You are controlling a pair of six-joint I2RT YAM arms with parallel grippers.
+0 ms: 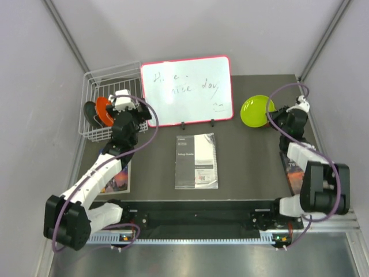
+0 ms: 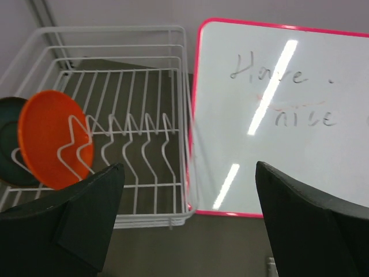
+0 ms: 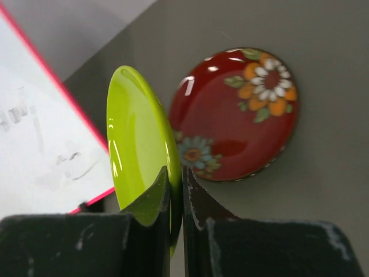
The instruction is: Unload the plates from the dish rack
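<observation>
The white wire dish rack [image 1: 95,78] stands at the back left. An orange plate [image 1: 104,109] and a dark teal plate [image 1: 90,113] stand upright in its slots. My left gripper [image 1: 128,104] hovers at the rack's near right corner. In the left wrist view the left gripper [image 2: 190,222] is open and empty, with the orange plate [image 2: 49,138] and the teal plate [image 2: 7,144] ahead to the left in the rack [image 2: 109,30]. My right gripper [image 3: 176,184] is shut on the rim of a lime green plate [image 3: 135,138], which shows at the back right [image 1: 256,111].
A red-framed whiteboard [image 1: 187,89] stands right of the rack. A red flowered plate [image 3: 236,115] lies on the table beneath the lime one. A grey booklet [image 1: 196,160] lies mid-table, with a book under each arm [image 1: 115,179] [image 1: 290,167].
</observation>
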